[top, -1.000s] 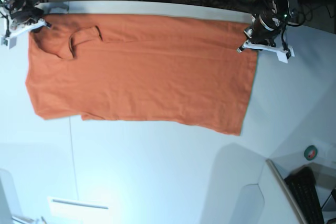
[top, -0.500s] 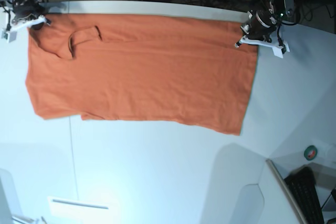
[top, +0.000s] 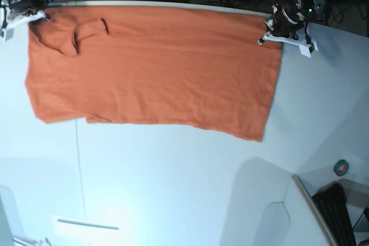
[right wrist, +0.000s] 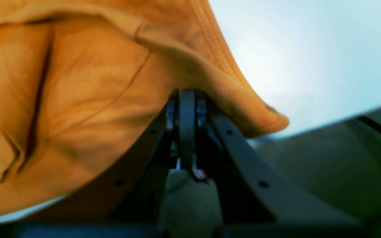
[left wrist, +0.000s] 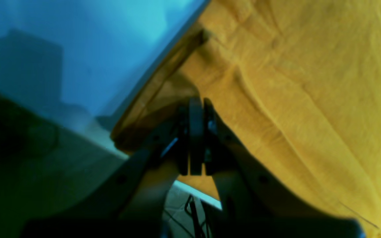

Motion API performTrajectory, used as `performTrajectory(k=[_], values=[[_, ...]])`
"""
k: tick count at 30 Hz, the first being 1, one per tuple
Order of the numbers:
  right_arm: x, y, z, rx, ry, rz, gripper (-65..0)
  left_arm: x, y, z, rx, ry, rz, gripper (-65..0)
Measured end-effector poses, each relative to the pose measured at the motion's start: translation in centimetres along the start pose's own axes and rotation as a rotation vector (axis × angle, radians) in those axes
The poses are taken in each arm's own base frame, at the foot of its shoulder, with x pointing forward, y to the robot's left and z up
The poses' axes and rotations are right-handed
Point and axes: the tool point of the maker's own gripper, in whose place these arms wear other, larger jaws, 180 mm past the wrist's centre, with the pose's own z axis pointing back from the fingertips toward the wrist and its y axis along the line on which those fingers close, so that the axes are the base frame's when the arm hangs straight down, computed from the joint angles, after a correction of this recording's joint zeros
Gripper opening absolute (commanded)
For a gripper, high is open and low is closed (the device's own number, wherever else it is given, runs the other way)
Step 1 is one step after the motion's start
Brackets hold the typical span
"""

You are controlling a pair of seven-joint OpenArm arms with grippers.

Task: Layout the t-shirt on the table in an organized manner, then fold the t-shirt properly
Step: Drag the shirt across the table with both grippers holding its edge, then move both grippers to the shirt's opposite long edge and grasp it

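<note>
1. From the base view, the t-shirt (top: pixel 155 67) lies spread along the counter's (top: pixel 173 188) far edge.
2. My wrist views show my left hand (left wrist: pixel 195 109) and right hand (right wrist: pixel 187 99) each pinching shirt corners.

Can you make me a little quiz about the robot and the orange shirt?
1. True or false: the t-shirt is bunched up in a ball.
2. What is the left gripper pinching? A) a corner of the t-shirt B) a cup C) nothing
3. Fill in: the t-shirt lies on the white ____.

Key
1. False. It is spread out wide and mostly flat.
2. A. The right gripper pinches the far corner at the other end.
3. table.
</note>
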Motion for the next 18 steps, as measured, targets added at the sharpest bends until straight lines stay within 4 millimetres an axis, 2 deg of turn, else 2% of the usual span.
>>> performTrajectory(k=[6,8,10,12,14,17,18], values=[[4.9,2.6,2.7,0.036,-0.093,0.081,-65.0,4.2,-2.8,2.6,-0.070,-0.131,-0.033,-65.0],[7.2,3.8,3.4,0.055,-0.151,0.099,-65.0,4.7,-2.2,3.5,-0.067,-0.111,0.002,-65.0],[9.7,4.7,3.6,0.065,-0.195,0.117,-65.0,6.3,-0.3,4.2,-0.015,-0.146,0.055,-65.0],[13.4,5.9,3.5,0.092,-0.240,0.141,-65.0,8.2,0.9,4.7,0.007,-0.182,0.103,-65.0],[17.3,7.0,2.5,0.104,-0.254,0.140,-65.0,9.8,1.5,5.1,0.006,-0.200,0.148,-65.0],[21.8,9.8,0.7,0.172,-0.221,0.149,-65.0,11.6,2.1,5.7,0.013,-0.199,0.161,-65.0],[22.7,10.5,0.0,0.181,-0.206,0.156,-65.0,12.5,2.0,5.9,0.003,-0.214,0.148,-65.0]])
